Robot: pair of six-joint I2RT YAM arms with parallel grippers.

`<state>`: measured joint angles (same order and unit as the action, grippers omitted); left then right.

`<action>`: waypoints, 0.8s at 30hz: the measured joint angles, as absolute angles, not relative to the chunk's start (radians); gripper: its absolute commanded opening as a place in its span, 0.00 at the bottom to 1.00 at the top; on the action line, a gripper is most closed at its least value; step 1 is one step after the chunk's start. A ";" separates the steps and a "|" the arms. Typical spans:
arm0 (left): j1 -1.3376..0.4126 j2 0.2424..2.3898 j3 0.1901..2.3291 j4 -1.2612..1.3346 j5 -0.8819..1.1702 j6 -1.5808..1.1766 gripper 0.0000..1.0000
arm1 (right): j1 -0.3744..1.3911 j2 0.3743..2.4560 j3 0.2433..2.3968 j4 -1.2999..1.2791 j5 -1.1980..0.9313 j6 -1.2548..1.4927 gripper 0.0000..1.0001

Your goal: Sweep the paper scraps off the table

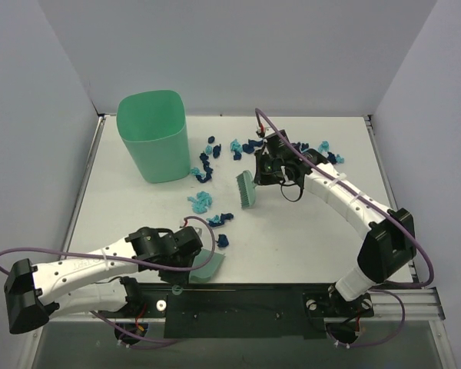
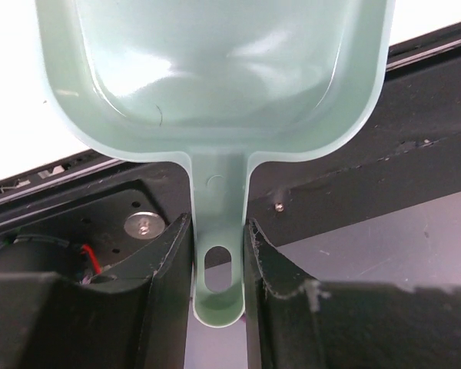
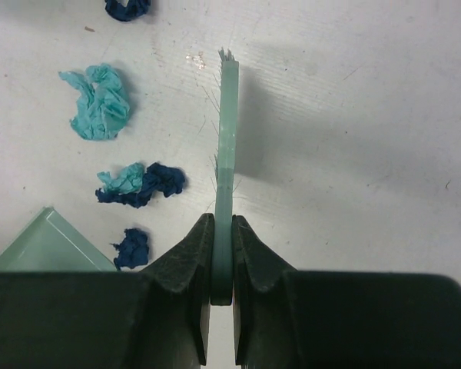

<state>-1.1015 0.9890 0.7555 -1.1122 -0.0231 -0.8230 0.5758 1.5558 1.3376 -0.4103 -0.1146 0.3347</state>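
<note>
Left hand [image 2: 219,254] clamps the handle of the mint-green plastic dustpan [image 2: 215,77] at the white bench [image 1: 307,246] near edge. Right hand [image 3: 223,238] grips the flat mint-green brush [image 3: 229,138] mid-bench. Crumpled navy and turquoise paper scraps [image 1: 202,201] lie scattered from centre to far edge. Sweeping stage; next, probably brush the scraps toward the pan.

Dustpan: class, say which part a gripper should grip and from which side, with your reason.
Grip the dustpan by its narrow handle, coming from above, fingers on either side. The handle is slim and flat-sided; the scoop is too wide. The left gripper holds it so.
</note>
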 measured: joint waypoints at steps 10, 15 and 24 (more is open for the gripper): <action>-1.120 1.126 0.743 -0.944 -0.041 -0.859 0.00 | 0.630 1.629 1.335 -0.322 -0.131 0.267 0.00; -1.093 1.185 0.743 -0.897 -0.044 -0.854 0.00 | 0.698 1.650 1.333 -0.320 -0.149 0.233 0.00; -0.972 1.208 0.743 -0.843 -0.023 -0.807 0.00 | 0.757 1.586 1.207 -0.281 -0.221 0.228 0.00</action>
<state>-0.9718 1.2079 0.7429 -0.8429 -0.0231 -0.8066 0.7570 1.5856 1.2068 -0.2810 -0.2211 0.2283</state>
